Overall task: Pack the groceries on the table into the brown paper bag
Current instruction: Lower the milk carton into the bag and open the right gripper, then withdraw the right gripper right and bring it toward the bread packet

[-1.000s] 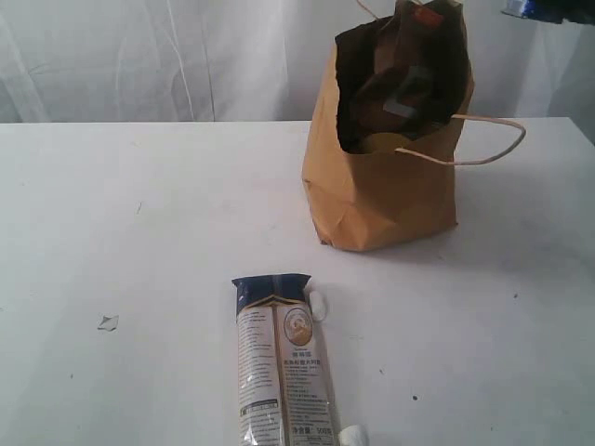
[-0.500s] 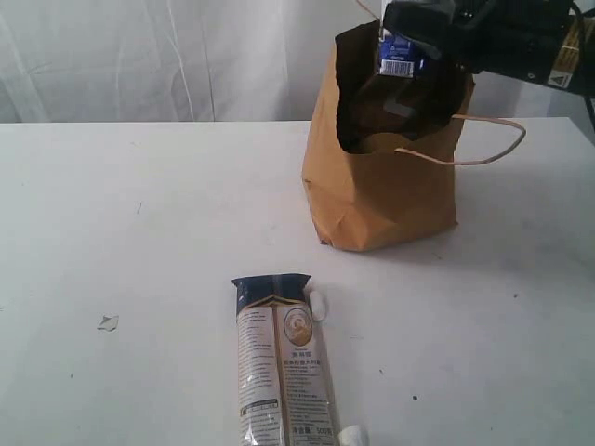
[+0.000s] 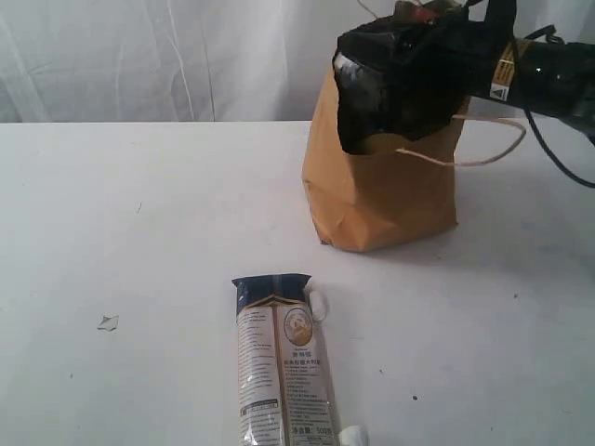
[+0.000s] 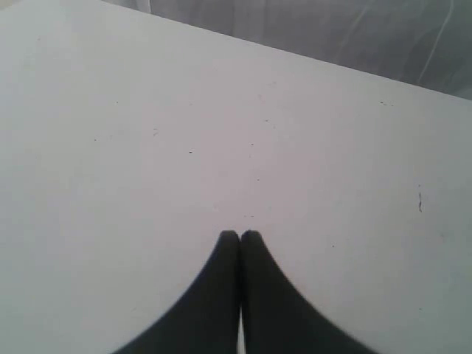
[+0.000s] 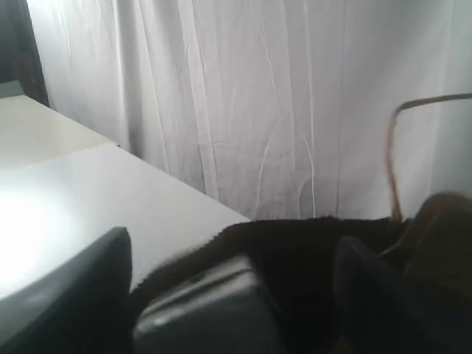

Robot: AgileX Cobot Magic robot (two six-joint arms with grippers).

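The brown paper bag stands upright at the back right of the table. My right gripper hangs in the bag's mouth and hides most of what is inside. In the right wrist view that gripper is open, its fingers wide apart. A blurred grey boxy thing lies between them, with a gap to one finger; I cannot tell what it is. The long noodle packet lies flat near the front edge. My left gripper is shut on nothing above bare table.
One bag handle loops out to the right. Small white bits lie by the packet, another white bit at its near end. A paper scrap lies at front left. A white curtain hangs behind.
My right arm came in from the upper right with a small blue-white carton, dropped into the bag's mouth, and its jaws spread apart. The carton no longer shows from outside.
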